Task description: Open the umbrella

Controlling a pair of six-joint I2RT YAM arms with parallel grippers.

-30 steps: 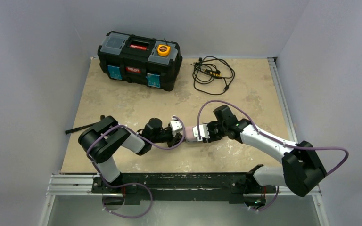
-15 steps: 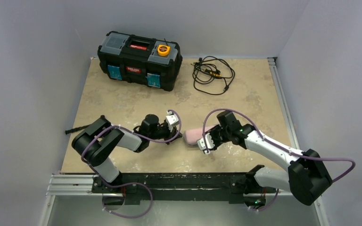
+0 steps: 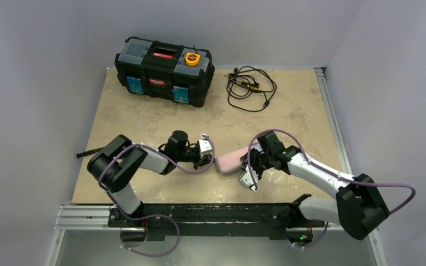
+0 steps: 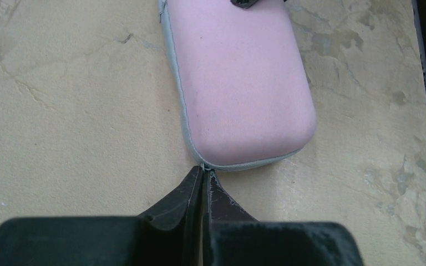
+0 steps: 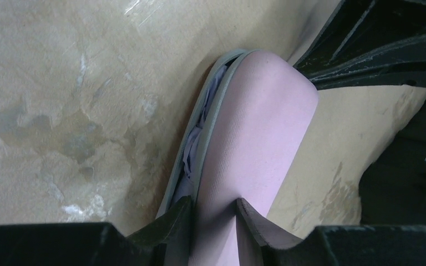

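At the near edge, a black mounting rail [image 3: 211, 213] carrying both arm bases. Only a narrow bare strip of table [image 3: 144, 119] between the rail and the work.

Just beyond, mid-table: the umbrella [image 3: 232, 161], packed as a pink capsule, lying flat, its left end slightly nearer than its right. Right gripper [image 5: 213, 213] clamped on the pink shell at the right end, one finger to each side. Grey zip seam parted on that side, with lilac fabric showing in the gap. Left gripper [image 4: 204, 173] pressed together, tips touching the grey seam at the opposite rounded end. Cannot tell whether anything tiny is pinched there.

Off at the left table edge, well apart from the capsule, a thin black tool [image 3: 91, 151].

Farther back, a wide bare stretch of tabletop, bare also to the right as far as the metal edge strip.

At the far edge, a black toolbox [image 3: 165, 69] on the left and a coiled black cable [image 3: 249, 86] beside it. Grey walls [image 3: 33, 83] close on three sides.
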